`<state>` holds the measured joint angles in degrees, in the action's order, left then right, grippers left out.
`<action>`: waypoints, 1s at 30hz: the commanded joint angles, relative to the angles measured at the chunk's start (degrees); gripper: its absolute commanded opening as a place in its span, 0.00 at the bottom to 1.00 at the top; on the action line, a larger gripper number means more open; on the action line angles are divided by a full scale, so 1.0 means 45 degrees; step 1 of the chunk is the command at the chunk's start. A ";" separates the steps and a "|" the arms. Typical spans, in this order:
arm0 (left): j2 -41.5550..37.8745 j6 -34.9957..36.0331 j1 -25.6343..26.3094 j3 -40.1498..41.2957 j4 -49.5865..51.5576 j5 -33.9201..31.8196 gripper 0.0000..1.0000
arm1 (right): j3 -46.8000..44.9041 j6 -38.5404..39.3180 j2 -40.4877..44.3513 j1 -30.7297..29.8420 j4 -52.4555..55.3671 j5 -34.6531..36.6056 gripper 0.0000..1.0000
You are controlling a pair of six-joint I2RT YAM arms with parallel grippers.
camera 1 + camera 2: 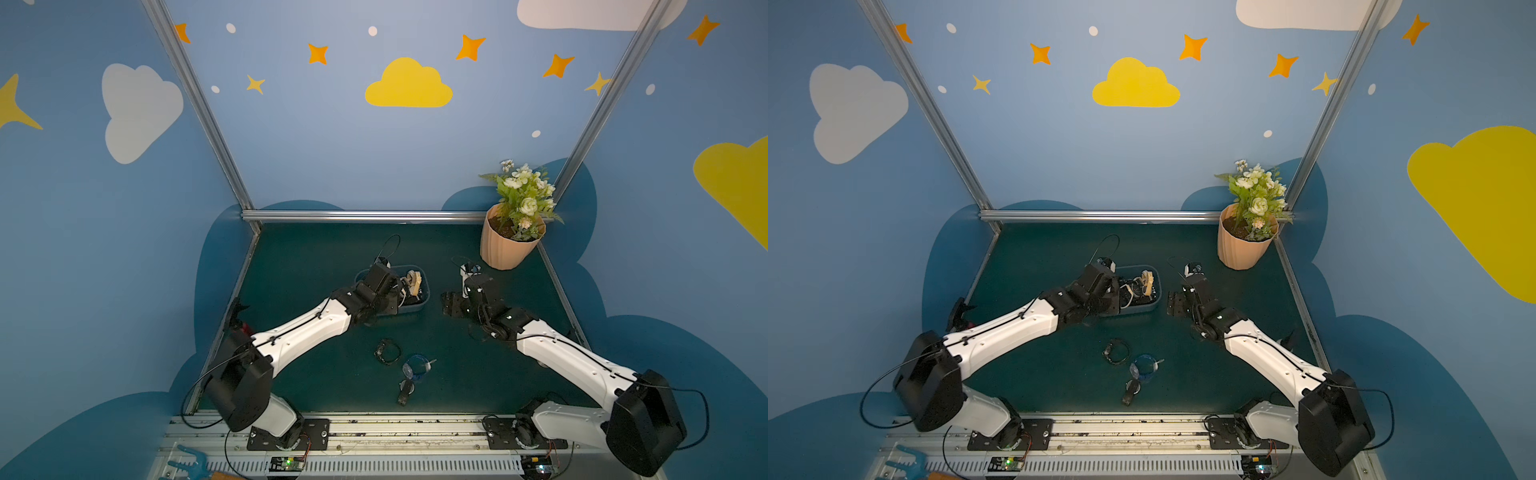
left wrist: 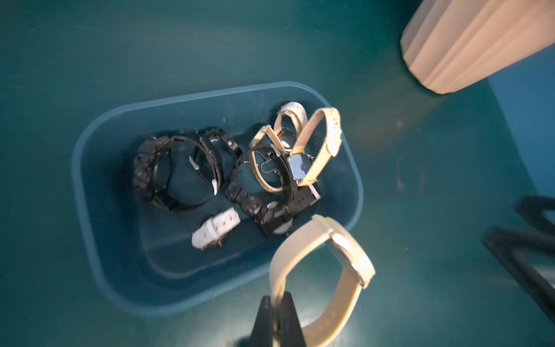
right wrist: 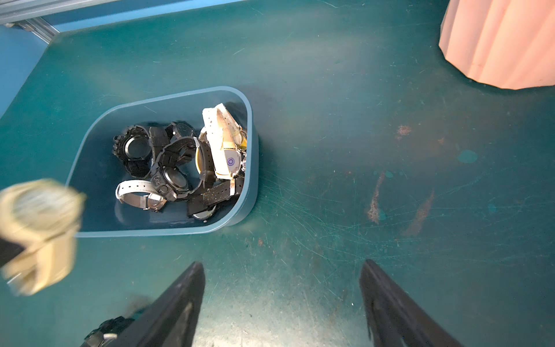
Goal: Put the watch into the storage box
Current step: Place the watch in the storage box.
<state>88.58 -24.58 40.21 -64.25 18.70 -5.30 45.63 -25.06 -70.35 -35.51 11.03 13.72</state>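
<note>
My left claw is clamped tight on the strap of the cream watch, which hangs right at the rim of the storage box, a heap of watches inside it. Nearer me, three loose watches lie on the worktop. My right claw hovers just right of the box, fingers apart, empty. Flower pot sits far right.

Left arm is over your storage box, watches piled inside. Right gripper just beside it. Black watch and blue watch lie on the mat between the arms.
</note>
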 commanded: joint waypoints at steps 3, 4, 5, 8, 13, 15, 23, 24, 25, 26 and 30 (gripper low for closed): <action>0.1648 0.0424 -0.0667 -0.1356 -0.0375 0.0449 0.04 | 0.0291 0.0083 0.0336 -0.0056 0.0254 0.0217 0.82; 0.1936 0.0391 -0.0720 -0.1634 -0.0255 0.0551 0.04 | 0.0305 0.0098 0.0340 -0.0053 0.0298 0.0223 0.82; 0.2160 0.0401 -0.0751 -0.1825 -0.0179 0.0653 0.04 | 0.0321 0.0100 0.0368 -0.0043 0.0330 0.0227 0.82; 0.2892 0.0483 -0.0771 -0.2358 0.0005 0.0693 0.04 | 0.0362 0.0183 0.0432 -0.0040 0.0470 0.0252 0.82; 0.4077 0.0352 -0.0911 -0.3014 0.0194 0.0810 0.04 | 0.0294 0.0198 0.0350 -0.0035 0.0309 0.0394 0.82; 0.4377 0.0245 -0.0918 -0.3161 0.0386 0.0947 0.04 | 0.0395 0.0188 0.0337 -0.0037 0.0418 0.0315 0.82; 0.4892 0.0190 -0.0927 -0.3103 0.0556 0.1270 0.14 | 0.0242 0.0198 0.0265 0.0001 0.0232 0.0368 0.82; 0.4773 0.0172 -0.0929 -0.3078 0.0583 0.1275 0.17 | 0.0322 0.0178 0.0227 0.0000 0.0303 0.0309 0.82; 0.4620 0.0144 -0.0943 -0.3006 0.0537 0.1276 0.21 | 0.0394 0.0178 0.0203 0.0004 0.0364 0.0277 0.82; 0.4388 0.0133 -0.0929 -0.2917 0.0435 0.1285 0.27 | 0.0445 0.0221 0.0203 -0.0002 0.0417 0.0270 0.82; 0.3385 0.0124 -0.0934 -0.2603 0.0017 0.1711 0.49 | 0.0310 0.0321 0.0197 -0.0001 0.0109 0.0389 0.82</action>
<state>108.38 -23.81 36.27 -76.49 19.62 1.08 45.76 -24.21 -69.60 -35.51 11.86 14.55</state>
